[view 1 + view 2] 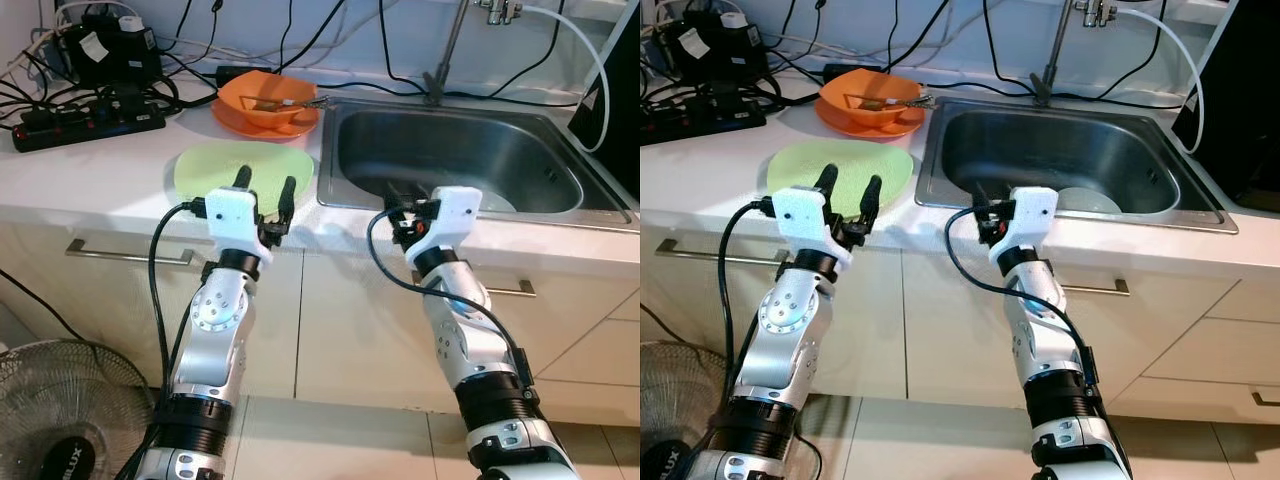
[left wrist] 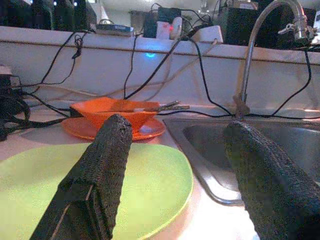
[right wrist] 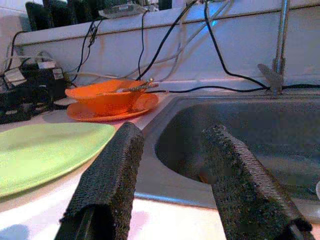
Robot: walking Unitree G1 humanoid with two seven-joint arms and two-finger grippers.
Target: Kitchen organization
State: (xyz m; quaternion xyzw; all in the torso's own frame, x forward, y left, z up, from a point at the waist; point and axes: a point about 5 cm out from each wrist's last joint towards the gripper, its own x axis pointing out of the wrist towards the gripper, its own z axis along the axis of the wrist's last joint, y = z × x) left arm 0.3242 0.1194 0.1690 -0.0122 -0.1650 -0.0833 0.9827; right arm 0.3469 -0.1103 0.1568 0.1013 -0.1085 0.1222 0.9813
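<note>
Your left tool (image 1: 265,184) hovers wide open and empty over the green plate's (image 1: 215,165) near edge on the surface (image 1: 90,175). At its 12 o'clock an orange bowl (image 1: 268,98) sits on an orange plate (image 1: 240,120). Your right tool (image 3: 172,160), open and empty, hangs over the sink's (image 1: 500,160) front rim.

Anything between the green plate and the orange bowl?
Nothing: in the left eye view, bare white counter separates the green plate from the orange bowl, which sits on an orange plate.
</note>
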